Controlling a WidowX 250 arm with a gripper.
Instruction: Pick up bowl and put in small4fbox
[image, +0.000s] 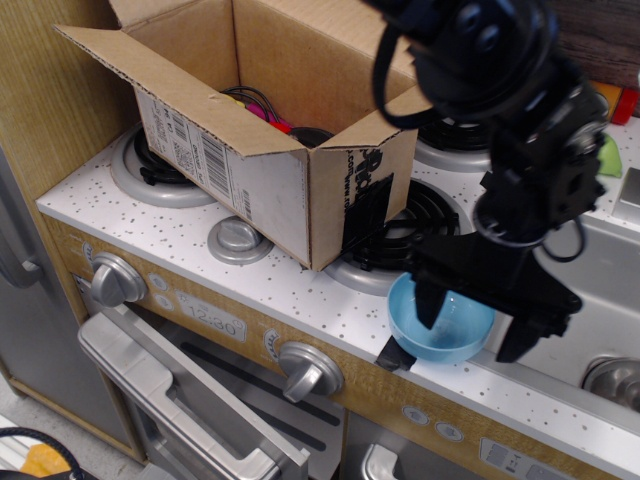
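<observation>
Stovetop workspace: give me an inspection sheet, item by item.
Surface: white speckled countertop with coil burners and a grey sink at the right.
Job's things: light-blue bowl upright at the counter's front edge by the sink; cardboard box open on the burners, flaps out, dark and pink items inside.
Clutter: black tape piece by the bowl; green object at far right.
Grippers: gripper open over the bowl, one finger inside, the other beyond its right rim.
Cables: black cables looped on the arm.
Surroundings: oven knobs, clock panel, wood side wall.
</observation>
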